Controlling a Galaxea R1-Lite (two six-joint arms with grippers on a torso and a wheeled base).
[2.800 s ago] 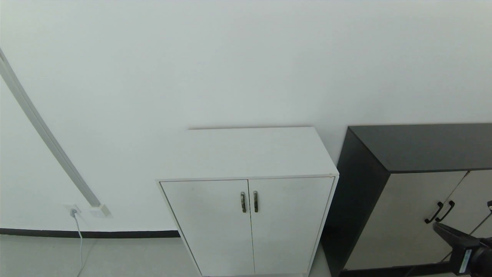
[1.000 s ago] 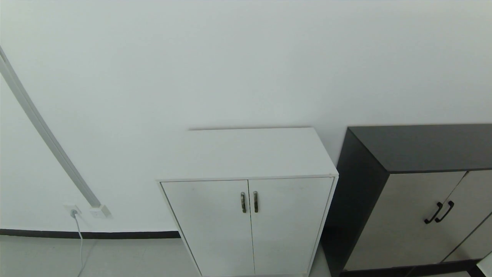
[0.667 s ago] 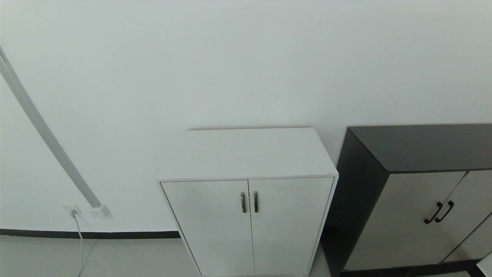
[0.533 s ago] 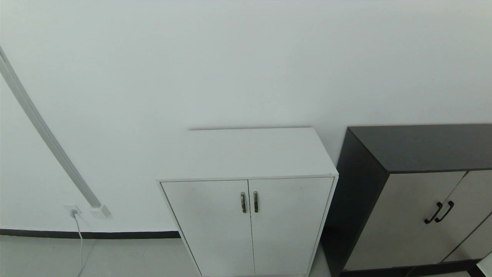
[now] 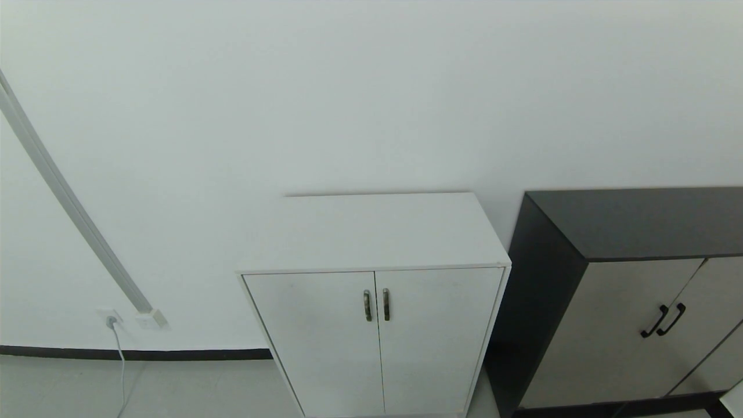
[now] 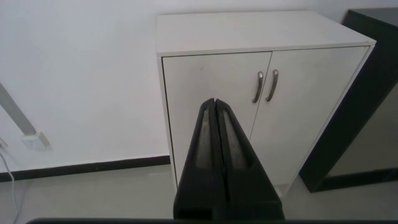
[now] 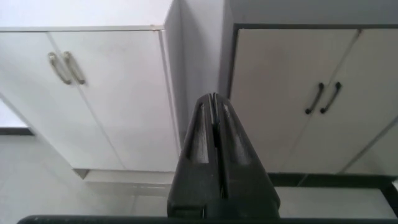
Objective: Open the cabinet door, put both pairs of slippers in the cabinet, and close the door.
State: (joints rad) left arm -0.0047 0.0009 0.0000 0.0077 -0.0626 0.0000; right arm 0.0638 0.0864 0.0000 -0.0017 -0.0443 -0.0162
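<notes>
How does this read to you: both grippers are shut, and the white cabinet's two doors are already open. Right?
Not quite. The white cabinet has both doors closed, flush with its front, with the handles side by side, as the head view shows. The rest holds: the left gripper and the right gripper are shut.

We face a plain white wall (image 5: 371,87). A grey cable duct (image 5: 64,197) slants down it to a wall socket (image 5: 109,318), where a white cable (image 5: 121,366) drops to the pale floor (image 5: 191,389). A black skirting strip (image 5: 133,352) lines the wall's foot. To our right stands a black cabinet (image 5: 633,217) with shut grey doors (image 5: 609,331) and black handles (image 5: 663,320).
</notes>
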